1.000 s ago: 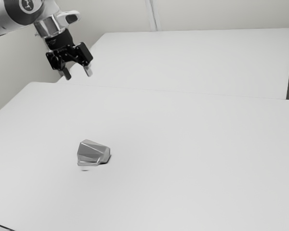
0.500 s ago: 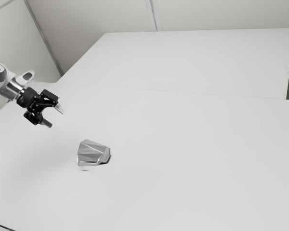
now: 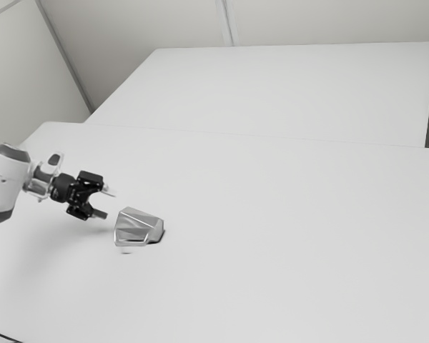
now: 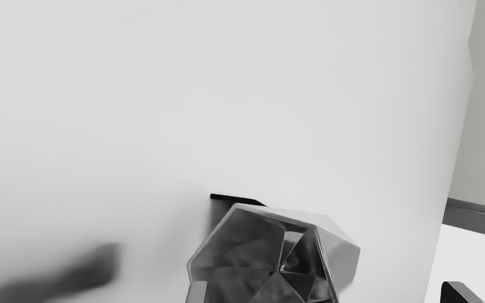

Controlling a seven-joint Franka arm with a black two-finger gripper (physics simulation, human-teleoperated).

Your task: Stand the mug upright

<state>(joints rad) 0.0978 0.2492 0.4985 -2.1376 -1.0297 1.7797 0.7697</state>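
In the exterior view the faceted silver mug (image 3: 138, 227) lies on its side on the white table. My black gripper (image 3: 108, 203) is low over the table, just to the exterior view's left of the mug, fingers spread and pointing toward it. Seen from the hand, the mug (image 4: 276, 256) turns its hollow mouth to the camera, partly behind one fingertip. The gripper (image 4: 324, 292) stands open in the wrist view, with a wide gap between its tips and neither seen gripping the mug.
The white table (image 3: 286, 236) extends around the mug, and a second white surface (image 3: 293, 93) lies behind it. A dark cable (image 3: 1, 335) runs at the exterior view's lower left corner. The hand's shadow (image 4: 86, 267) falls beside the mug.
My gripper came down toward the exterior view's left, then moved back rightward and lower to beside the mug, tilting from downward to nearly level. The mug stayed where it was.
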